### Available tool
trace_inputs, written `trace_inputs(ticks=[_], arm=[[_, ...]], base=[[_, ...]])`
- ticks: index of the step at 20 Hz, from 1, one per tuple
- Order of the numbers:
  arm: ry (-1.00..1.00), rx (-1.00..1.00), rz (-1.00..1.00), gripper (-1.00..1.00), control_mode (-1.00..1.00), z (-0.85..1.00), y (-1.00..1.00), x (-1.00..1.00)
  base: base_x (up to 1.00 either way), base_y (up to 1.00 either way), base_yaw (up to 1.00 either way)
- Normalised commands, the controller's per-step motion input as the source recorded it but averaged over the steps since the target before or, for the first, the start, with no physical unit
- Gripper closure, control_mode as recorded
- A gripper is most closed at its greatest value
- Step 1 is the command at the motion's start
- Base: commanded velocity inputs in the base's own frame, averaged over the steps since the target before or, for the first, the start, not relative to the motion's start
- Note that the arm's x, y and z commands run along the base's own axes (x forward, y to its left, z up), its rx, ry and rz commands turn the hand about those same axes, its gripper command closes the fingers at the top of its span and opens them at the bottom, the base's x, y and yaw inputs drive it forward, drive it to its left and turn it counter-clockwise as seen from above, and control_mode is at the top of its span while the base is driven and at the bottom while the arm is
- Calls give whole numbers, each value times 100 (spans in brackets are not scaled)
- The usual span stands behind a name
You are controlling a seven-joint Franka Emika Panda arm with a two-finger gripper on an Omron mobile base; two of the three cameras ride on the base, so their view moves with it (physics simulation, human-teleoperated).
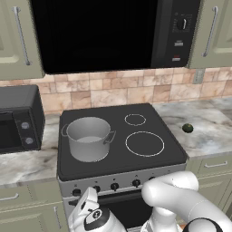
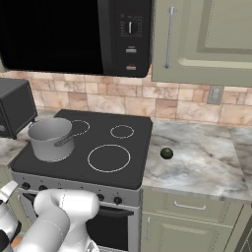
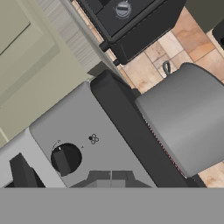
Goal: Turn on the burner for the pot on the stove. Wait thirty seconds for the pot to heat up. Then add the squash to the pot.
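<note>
Pot (image 1: 88, 138) sits on stove (image 1: 149, 164) front-left zone, empty inside; squash (image 1: 187, 128) lies on counter (image 1: 209, 131) right of stove, well apart from pot, so adding step not done; burner glow not evident, knob step judged under way; arm folded low before stove front panel; claw (image 3: 111, 176) closed, empty, near leftmost knob (image 3: 63, 160), touching or not unclear

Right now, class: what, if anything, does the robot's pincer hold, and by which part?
Nothing is held. The pincer is shut on nothing, close to a knob on the stove front.
</note>
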Motion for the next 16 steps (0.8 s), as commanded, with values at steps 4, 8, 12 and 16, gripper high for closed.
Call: trace_inputs(ticks=[4, 8, 12, 16], arm=[[0, 0, 0, 100, -100, 0, 0, 0], [0, 0, 0, 100, -100, 0, 0, 0], [0, 0, 0, 100, -100, 0, 0, 0], [0, 0, 0, 100, -100, 0, 0, 0]], base=[[0, 0, 0], [0, 0, 0], [0, 0, 0], [0, 0, 0]])
